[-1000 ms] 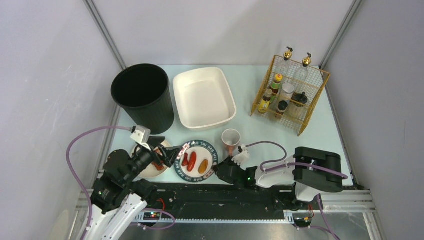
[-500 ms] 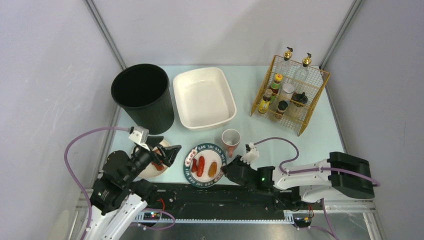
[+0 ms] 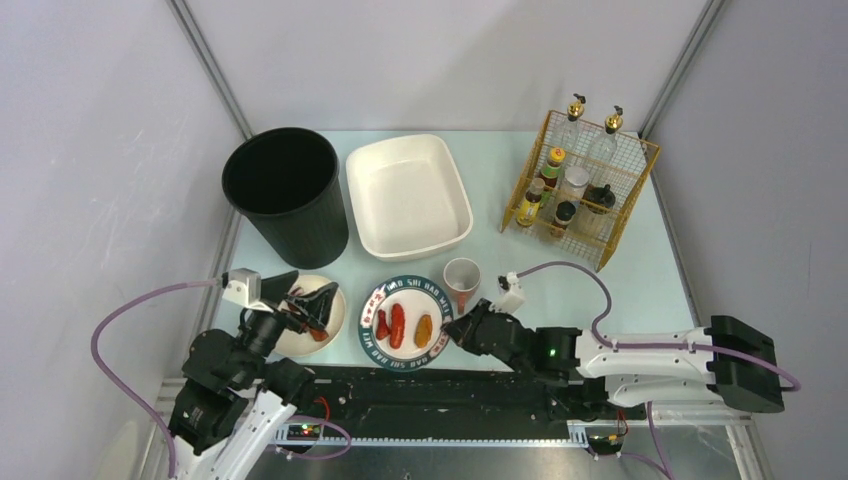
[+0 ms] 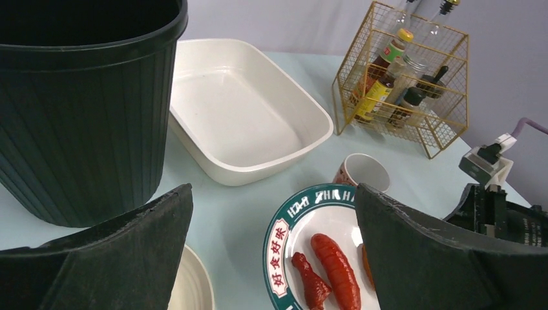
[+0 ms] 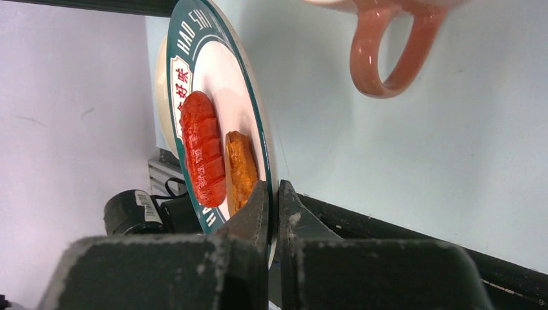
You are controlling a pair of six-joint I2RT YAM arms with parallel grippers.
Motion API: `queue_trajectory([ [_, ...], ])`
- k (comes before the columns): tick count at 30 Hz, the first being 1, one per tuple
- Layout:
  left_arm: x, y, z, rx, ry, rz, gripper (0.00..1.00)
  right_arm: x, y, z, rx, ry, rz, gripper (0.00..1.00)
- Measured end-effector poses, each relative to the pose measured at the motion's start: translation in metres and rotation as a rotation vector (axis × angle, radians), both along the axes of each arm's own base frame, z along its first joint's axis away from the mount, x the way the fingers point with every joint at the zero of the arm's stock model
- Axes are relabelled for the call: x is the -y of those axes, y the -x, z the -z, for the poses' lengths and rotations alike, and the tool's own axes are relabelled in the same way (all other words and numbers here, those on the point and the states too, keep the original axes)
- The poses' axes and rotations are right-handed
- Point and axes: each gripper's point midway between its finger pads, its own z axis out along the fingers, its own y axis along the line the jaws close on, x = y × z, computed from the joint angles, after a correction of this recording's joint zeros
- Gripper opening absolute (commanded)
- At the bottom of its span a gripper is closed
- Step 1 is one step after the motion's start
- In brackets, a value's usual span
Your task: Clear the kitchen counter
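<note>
two fingers of right tool (image 5: 273,192) apparently pinch plate (image 5: 223,77) rim.

The smooth pale mint-green tabletop (image 3: 640,270) carries a tall black ribbed plastic bin (image 3: 285,190) at the back left, with a white rectangular plastic tub (image 3: 405,200) just beside it on the right. A gold wire rack (image 3: 612,235) of bottles stands at the back right. Nearer the black front rail (image 3: 400,380) are a small cream dish (image 3: 300,345), a round green-rimmed plate (image 3: 400,288) holding sausages, held up off the table by the right tool, and a pink-handled cup (image 3: 461,275) just behind the plate.
</note>
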Motion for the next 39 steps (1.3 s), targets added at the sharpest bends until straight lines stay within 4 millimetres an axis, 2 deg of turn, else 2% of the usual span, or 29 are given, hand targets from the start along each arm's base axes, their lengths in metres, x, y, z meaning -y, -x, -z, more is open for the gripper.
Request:
queue_trajectory([
  [10,-0.006,-0.003,0.001,-0.008,0.010,-0.039,0.98,0.007,-0.019,-0.012,-0.010,-0.022,-0.027,0.00],
  [13,-0.004,-0.003,0.001,-0.019,0.016,-0.033,0.98,0.007,-0.027,-0.023,-0.018,-0.040,-0.040,0.00],
  [18,0.007,-0.005,0.000,-0.091,0.067,-0.004,0.98,0.000,-0.034,-0.063,0.011,-0.096,-0.090,0.00],
  [23,0.026,-0.009,0.011,-0.230,0.159,0.042,0.98,-0.008,-0.033,-0.111,0.066,-0.162,-0.156,0.00],
  [27,0.038,-0.008,0.018,-0.346,0.220,0.067,0.98,-0.010,-0.030,-0.131,0.093,-0.175,-0.192,0.00],
  [31,0.041,-0.003,0.008,-0.387,0.294,0.075,1.00,-0.009,-0.027,-0.140,0.106,-0.156,-0.222,0.00],
  [35,0.043,0.002,-0.007,-0.389,0.362,0.089,0.91,-0.008,-0.025,-0.143,0.113,-0.140,-0.237,0.00],
  [39,0.043,0.006,-0.013,-0.396,0.410,0.095,0.84,-0.008,-0.024,-0.141,0.108,-0.129,-0.248,0.00],
])
